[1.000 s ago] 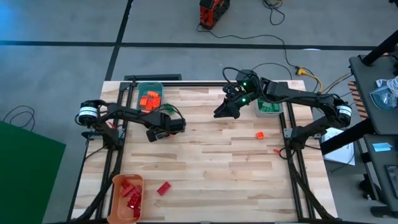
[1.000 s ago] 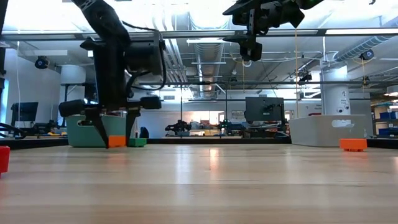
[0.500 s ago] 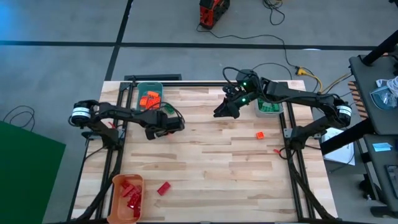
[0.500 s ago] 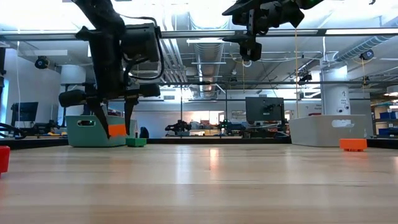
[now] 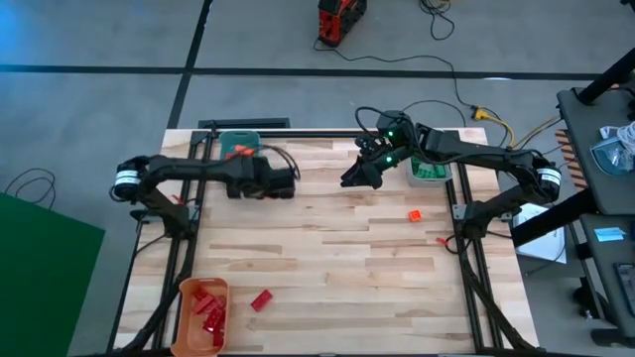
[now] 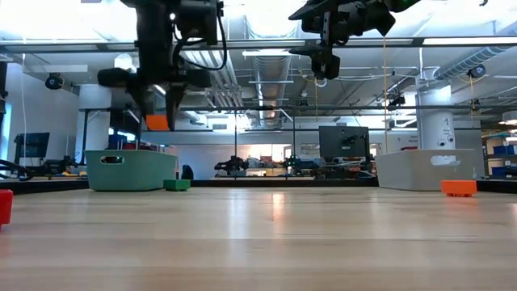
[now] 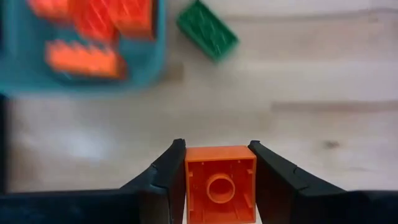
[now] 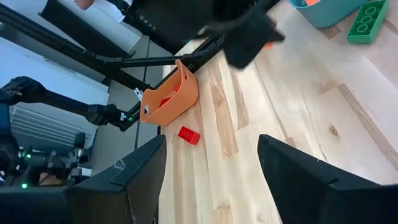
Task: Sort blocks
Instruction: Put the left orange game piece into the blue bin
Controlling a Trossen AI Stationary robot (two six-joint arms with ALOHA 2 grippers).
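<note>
while my left gripper (image 7: 219,180) hangs high above the wooden table (image 5: 337,248) beside the teal rectangular plastic bin (image 6: 129,170), its two dark fingers are clamped on a small orange studded plastic brick (image 7: 220,191), hollow underside facing the wrist camera. from that camera i see more orange bricks (image 7: 84,58) lying inside the teal bin and a green studded brick (image 7: 206,29) on the wood just outside it. my right gripper (image 5: 354,176) waits raised near the grey bin (image 5: 429,171), fingers spread wide with nothing between them. one orange brick (image 5: 414,214) sits on the table's right side, and a red brick (image 5: 261,299) lies next to the orange bin (image 5: 203,315).
</note>
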